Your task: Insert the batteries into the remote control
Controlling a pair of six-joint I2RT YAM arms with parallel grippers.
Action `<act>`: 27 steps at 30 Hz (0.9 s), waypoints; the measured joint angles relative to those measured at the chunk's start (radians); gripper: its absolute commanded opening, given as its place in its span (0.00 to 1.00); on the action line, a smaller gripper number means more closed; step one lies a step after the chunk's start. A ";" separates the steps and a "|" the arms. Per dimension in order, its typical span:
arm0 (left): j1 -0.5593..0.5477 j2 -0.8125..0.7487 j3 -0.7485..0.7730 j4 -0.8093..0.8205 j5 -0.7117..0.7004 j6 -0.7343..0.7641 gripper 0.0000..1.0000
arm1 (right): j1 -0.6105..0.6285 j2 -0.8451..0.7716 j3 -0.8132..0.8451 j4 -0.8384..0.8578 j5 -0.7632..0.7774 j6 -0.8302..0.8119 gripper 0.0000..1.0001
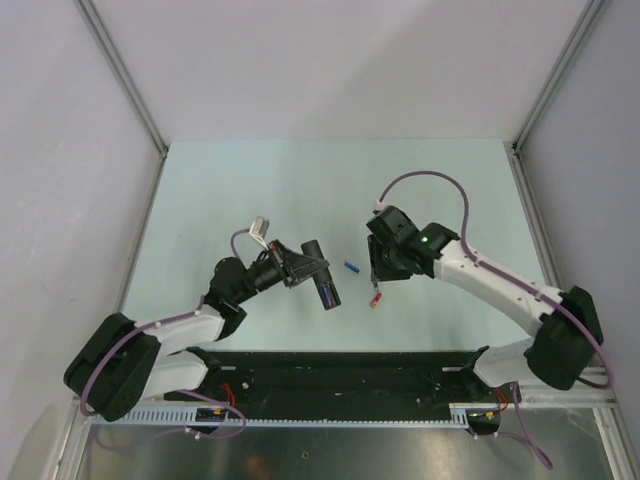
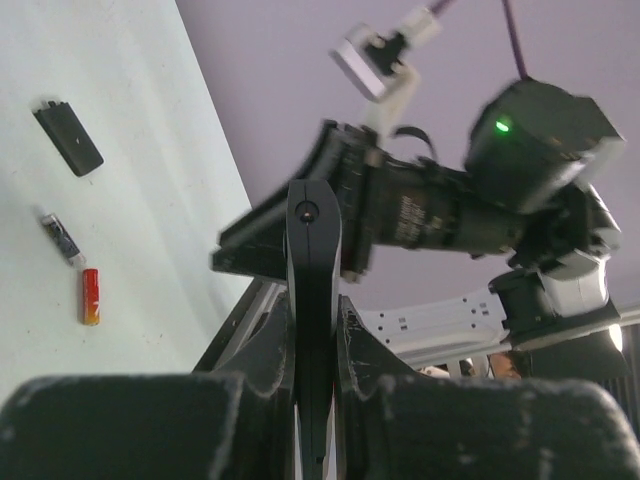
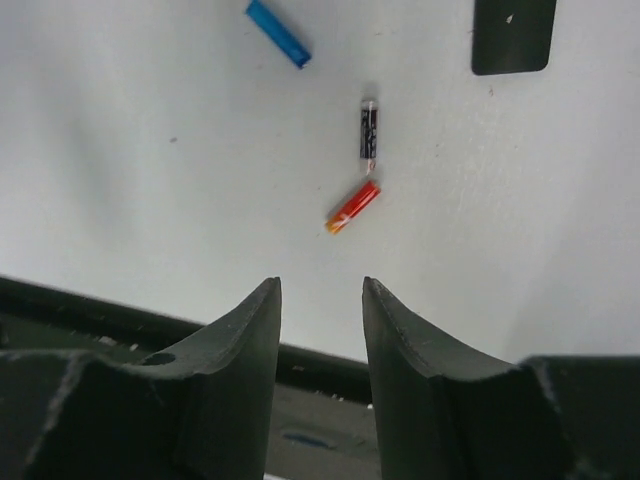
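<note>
Where left hand (image 2: pixel 313 310) grips, remote control (image 2: pixel 313 225) is hidden.

Obscured: remote control (image 2: pixel 313 240) middle hidden within left gripper (image 2: pixel 314 322) | black flat piece (image 3: pixel 513 35) cut off by top edge | dark cylinder (image 3: pixel 369 132) label too small, we cannot read it

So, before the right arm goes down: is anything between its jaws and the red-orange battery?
Nothing visible. The red-orange battery lies just ahead of the open right gripper, with a dark battery close beyond it, not between.
</note>
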 measured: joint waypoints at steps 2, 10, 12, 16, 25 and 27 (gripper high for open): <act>0.000 -0.018 -0.014 0.001 -0.001 0.000 0.00 | -0.012 0.042 -0.023 0.037 0.018 -0.007 0.50; 0.003 -0.151 -0.091 0.000 -0.018 0.002 0.00 | -0.021 0.101 -0.056 0.161 0.101 -0.021 0.68; 0.003 -0.173 -0.099 0.001 -0.021 0.007 0.00 | -0.038 0.100 -0.068 0.187 0.100 -0.021 0.65; 0.003 -0.179 -0.099 0.006 -0.021 0.010 0.00 | -0.077 0.108 -0.095 0.210 0.098 -0.022 0.53; 0.003 -0.177 -0.100 0.007 -0.020 0.009 0.00 | -0.085 0.222 -0.110 0.236 0.089 -0.023 0.48; 0.003 -0.174 -0.103 0.010 -0.017 0.008 0.00 | -0.087 0.238 -0.110 0.239 0.088 -0.026 0.48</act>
